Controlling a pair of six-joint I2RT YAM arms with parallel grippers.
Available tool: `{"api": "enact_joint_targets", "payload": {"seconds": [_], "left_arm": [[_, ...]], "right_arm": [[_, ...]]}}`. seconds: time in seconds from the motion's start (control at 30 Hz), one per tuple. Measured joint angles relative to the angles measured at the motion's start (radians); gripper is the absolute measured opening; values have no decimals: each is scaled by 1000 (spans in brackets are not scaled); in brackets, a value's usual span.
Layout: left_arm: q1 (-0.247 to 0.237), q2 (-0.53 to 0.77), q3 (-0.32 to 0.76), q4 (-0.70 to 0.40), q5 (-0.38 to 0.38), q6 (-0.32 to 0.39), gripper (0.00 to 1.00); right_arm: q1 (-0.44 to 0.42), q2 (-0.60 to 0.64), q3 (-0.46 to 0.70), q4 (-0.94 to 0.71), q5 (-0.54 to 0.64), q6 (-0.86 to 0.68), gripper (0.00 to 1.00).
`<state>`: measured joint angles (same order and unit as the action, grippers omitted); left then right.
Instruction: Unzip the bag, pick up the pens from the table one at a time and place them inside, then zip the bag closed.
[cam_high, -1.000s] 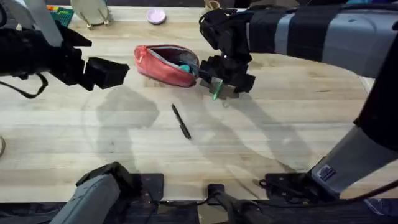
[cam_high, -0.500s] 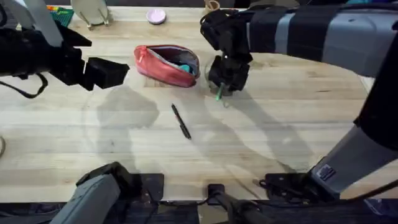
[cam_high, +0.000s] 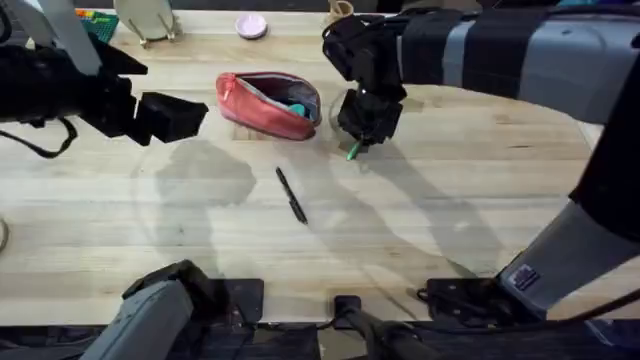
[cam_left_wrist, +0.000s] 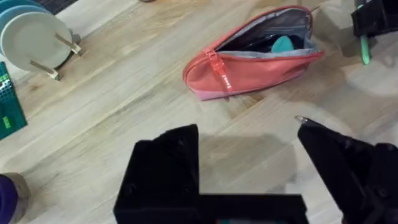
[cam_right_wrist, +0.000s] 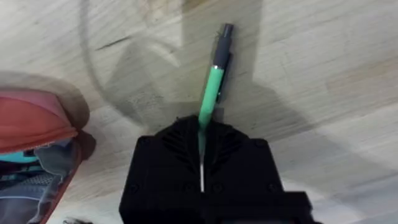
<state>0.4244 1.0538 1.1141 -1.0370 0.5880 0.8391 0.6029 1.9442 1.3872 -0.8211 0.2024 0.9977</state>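
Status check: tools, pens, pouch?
Right tool shut on slim green pen. Left tool open, idle. Coral-pink fabric pouch unzipped; thin black pen on table. Nothing obstructing.

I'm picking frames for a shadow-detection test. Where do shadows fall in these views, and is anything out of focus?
Overhead: broad soft shadows of both arms lie on the table, left of the black pen and right of the right gripper; the near arm parts look blurred. Right wrist: the green pen casts a dark shadow alongside itself. Left wrist: the left gripper shades the wood below the bag.
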Motion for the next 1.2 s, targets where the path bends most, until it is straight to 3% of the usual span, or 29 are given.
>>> {"api": "enact_joint_targets", "payload": {"seconds": [0.47,0.8,1.2], "left_arm": [[0,0,0,0,0,0,993],[0,0,0,0,0,0,994],[0,0,0,0,0,0,993]], "right_arm": [[4,-8,62,-11,16,-212,32],[4,-162,138,109,41,-638,32],[35,-170,139,252,43,-1105,31]]}}
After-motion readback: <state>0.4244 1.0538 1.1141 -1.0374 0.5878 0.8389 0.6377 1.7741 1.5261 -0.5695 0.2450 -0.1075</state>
